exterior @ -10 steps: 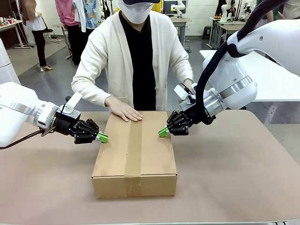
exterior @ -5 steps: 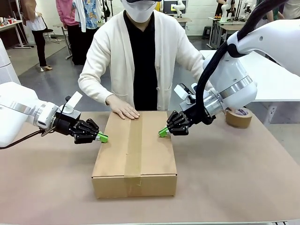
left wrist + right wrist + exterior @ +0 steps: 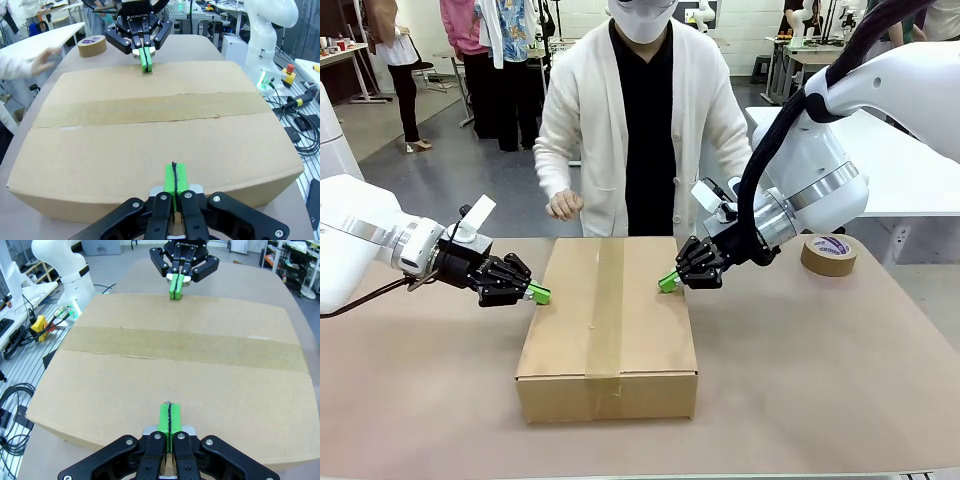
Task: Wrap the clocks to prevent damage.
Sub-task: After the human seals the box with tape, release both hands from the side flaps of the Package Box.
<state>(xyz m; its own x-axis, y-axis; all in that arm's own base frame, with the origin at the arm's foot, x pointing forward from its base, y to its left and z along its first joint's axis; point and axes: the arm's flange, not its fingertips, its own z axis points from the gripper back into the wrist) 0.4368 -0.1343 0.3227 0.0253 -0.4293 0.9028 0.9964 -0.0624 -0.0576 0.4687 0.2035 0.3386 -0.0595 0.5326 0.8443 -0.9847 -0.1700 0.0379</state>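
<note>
The clocks are out of view. A closed brown cardboard box (image 3: 607, 320), sealed with a strip of brown tape along its top, sits mid-table. My left gripper (image 3: 540, 294) is shut, and its green tips rest at the box's left top edge. My right gripper (image 3: 667, 283) is shut too, its tips at the right top edge. From the left wrist, my left gripper (image 3: 175, 178) sits at the box's (image 3: 150, 125) near edge and the right gripper (image 3: 146, 62) at the far edge. The right wrist view mirrors this: right gripper (image 3: 169, 417) near, left gripper (image 3: 175, 290) across the box (image 3: 185, 370).
A roll of brown tape (image 3: 828, 254) lies on the table at the right, behind my right arm, and appears again as the tape roll (image 3: 92, 46). The person stands at the far side with one hand (image 3: 563, 205) raised above the table. Bare tabletop surrounds the box.
The person lifted the hand off the box top and straightened up. The tape roll came into view and now lies on the table at the right. Both grippers stayed put.
</note>
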